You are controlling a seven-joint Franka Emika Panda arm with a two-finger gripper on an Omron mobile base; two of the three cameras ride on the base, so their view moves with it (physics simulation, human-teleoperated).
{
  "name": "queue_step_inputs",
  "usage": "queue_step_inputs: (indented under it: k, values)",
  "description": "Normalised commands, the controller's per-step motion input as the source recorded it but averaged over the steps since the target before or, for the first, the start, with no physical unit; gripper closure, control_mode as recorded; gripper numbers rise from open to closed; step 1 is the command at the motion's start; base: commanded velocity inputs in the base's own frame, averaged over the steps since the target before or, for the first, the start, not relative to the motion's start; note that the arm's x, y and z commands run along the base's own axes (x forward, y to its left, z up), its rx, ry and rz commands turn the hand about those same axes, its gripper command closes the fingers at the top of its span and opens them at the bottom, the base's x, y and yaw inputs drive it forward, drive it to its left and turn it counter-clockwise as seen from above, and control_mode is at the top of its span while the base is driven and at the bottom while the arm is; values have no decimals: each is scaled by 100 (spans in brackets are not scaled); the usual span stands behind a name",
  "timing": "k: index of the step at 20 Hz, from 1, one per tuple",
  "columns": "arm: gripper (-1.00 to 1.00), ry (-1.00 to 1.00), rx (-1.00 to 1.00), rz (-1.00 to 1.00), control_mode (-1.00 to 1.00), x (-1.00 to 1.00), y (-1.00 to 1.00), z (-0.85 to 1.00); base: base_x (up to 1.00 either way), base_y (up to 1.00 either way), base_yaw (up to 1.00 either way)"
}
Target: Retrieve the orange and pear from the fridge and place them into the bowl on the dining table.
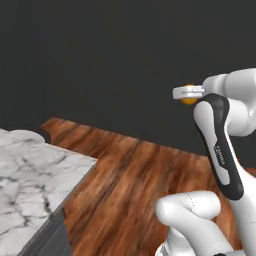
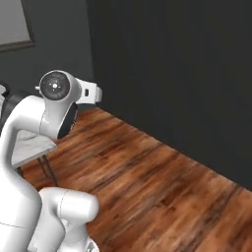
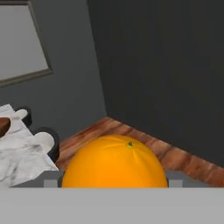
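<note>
Orange (image 1: 189, 95) first: in the left base view we see it as a small bright patch high up, wedged at the end of the white arm, right against the gripper (image 1: 186, 93). A pale flat finger crosses its upper part, so we see just a sliver of the fruit. It hangs in the air before a dark wall, well above the wooden floor (image 1: 130, 175). The dining table (image 1: 30, 180), white marble with grey veins, lies low and well apart from the orange, on the far side of the bare floor.

In the right base view we see the gripper (image 2: 96, 93) sticking out beside the round joint of the arm, a small white block against the dark wall. The orange is hidden behind it here, and we cannot tell from this side how the jaws stand. A pale corner of the table (image 2: 29, 145) shows below the gripper, on thin dark legs.

In the hand view the orange (image 3: 114, 162) sits directly between the two grey fingertips (image 3: 50, 180), one pressed at each flank, its stem dimple up. We read the jaws as spread wide and closed on the fruit. Beyond the orange we see the marble table (image 3: 22, 153) with a pale-seated stool (image 3: 43, 141) at its edge, and a reddish-brown bit of the bowl (image 3: 3, 125) at the frame's margin.
</note>
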Motion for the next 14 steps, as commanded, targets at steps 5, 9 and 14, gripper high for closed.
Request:
queue_step_inputs:
  k: [5, 9, 14]
  values:
    - [100, 0, 0, 0, 100, 0, 0, 0, 100, -42, 60]
    - [100, 0, 0, 0, 100, 0, 0, 0, 100, -46, 61]
    - [100, 0, 0, 0, 100, 0, 0, 0, 100, -41, 62]
